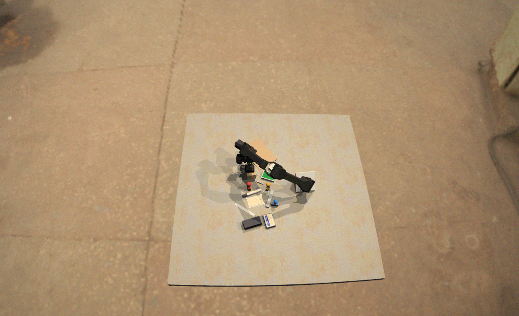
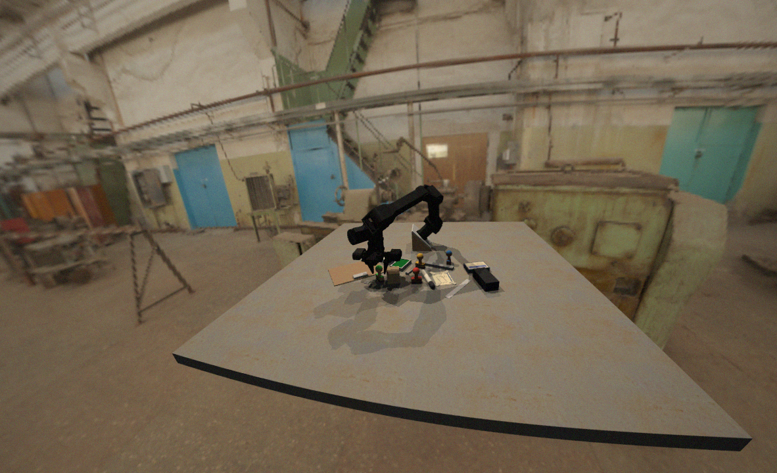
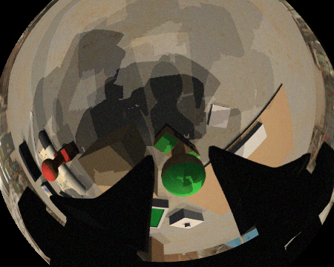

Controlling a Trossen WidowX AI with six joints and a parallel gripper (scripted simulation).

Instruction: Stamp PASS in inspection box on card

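The black arm (image 1: 259,158) (image 2: 403,205) is reaching over the bench (image 1: 312,243) (image 2: 438,364) (image 3: 145,11), and its jaws are hanging low beside the tan block (image 1: 251,174) (image 2: 393,276) (image 3: 107,163), pointing down. They are standing about half open, holding nothing, with the round knob of the green-knobbed stamp (image 2: 378,269) (image 3: 183,176) showing in the gap between them in the wrist view. That stamp is standing upright on the bench, just beside the block; it is probably the PASS one, though its lettering is not showing clearly enough to read. The green ink pad (image 1: 268,176) (image 2: 401,264) (image 3: 157,216) is lying near the block, on the arm-base side of it. The tan board (image 1: 263,150) (image 2: 347,274) (image 3: 278,130) is lying past the block, above it in the top view. Below the block in that same view, the red-knobbed stamp (image 1: 248,186) (image 2: 416,274) (image 3: 50,170) is standing near it, while the yellow-knobbed stamp (image 1: 268,186) (image 2: 420,259) is standing below and to the right of it. The pale card (image 1: 254,201) (image 2: 443,278) (image 3: 62,182) is lying farther below the block, and the black box (image 1: 251,222) (image 2: 485,278) (image 3: 29,159) is sitting farthest below the block of these.
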